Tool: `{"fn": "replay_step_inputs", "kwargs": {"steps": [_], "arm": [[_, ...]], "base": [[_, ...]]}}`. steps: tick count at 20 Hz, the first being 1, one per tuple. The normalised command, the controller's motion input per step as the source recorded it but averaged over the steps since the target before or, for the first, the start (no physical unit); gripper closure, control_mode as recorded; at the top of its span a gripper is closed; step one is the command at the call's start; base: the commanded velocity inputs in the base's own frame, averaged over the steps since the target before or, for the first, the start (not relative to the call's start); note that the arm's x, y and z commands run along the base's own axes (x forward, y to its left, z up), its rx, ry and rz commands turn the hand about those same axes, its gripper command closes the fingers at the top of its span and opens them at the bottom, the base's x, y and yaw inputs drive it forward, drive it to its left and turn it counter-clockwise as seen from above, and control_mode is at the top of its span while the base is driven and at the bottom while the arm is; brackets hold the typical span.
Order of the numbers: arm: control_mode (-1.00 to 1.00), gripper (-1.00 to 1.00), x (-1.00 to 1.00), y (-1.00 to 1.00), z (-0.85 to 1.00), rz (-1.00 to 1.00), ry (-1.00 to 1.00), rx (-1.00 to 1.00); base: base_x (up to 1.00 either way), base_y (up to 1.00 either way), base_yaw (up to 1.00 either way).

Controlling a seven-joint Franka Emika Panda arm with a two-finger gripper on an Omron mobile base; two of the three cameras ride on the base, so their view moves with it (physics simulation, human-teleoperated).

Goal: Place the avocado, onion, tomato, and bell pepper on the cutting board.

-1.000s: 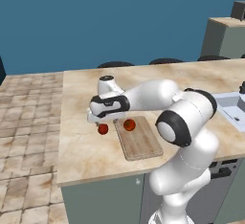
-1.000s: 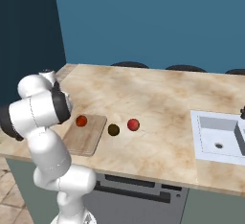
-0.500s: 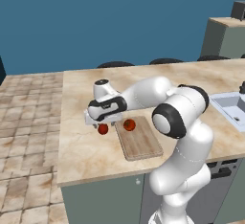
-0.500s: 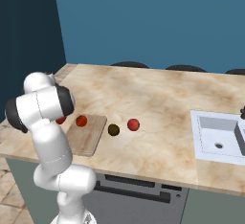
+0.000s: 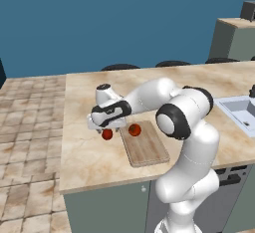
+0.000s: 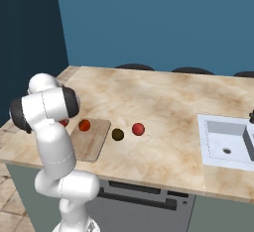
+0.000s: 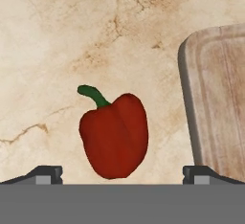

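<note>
The deep-red bell pepper (image 7: 115,134) lies on the counter just left of the cutting board (image 7: 217,98), its green stem pointing away. My gripper (image 7: 122,175) hovers right over it, open, with one fingertip on each side and nothing held. From the left base view, the gripper (image 5: 102,126) sits just above the bell pepper (image 5: 106,134). The orange-red tomato (image 5: 134,130) rests on the cutting board (image 5: 147,147). To the right of the cutting board (image 6: 92,142) lie the dark avocado (image 6: 117,135) and the crimson onion (image 6: 138,129), both on the counter.
A sink (image 6: 225,142) is set into the counter at the far right. The counter's front edge (image 5: 114,182) runs close below the board. Dark stool tops (image 5: 119,67) show beyond the far edge.
The arm has swung slightly left and the hand has settled lower over the bell pepper. The vegetables and board have stayed put.
</note>
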Motion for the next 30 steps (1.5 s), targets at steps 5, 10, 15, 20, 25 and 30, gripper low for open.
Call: {"fn": "replay_step_inputs", "kwargs": {"steps": [5, 10, 15, 20, 25, 30], "arm": [[-1.00, -1.00, 0.08, 0.00, -0.02, -0.11, 0.00, -0.02], [-1.00, -1.00, 0.00, 0.00, -0.10, -0.08, 0.00, 0.00], [-1.00, -1.00, 0.00, 0.00, -0.13, -0.06, 0.00, -0.01], [-1.00, -1.00, 0.00, 0.00, -0.15, -0.04, 0.00, 0.00], [-1.00, -1.00, 0.00, 0.00, -0.08, -0.02, 0.00, 0.00], [-1.00, 1.00, 0.01, 0.00, -0.05, 0.00, -0.02, 0.00]], "base": [[0.00, 0.00, 0.00], [0.00, 0.00, 0.00], [0.00, 0.00, 0.00], [0.00, 0.00, 0.00], [0.00, 0.00, 0.00], [0.00, 0.00, 0.00]]}}
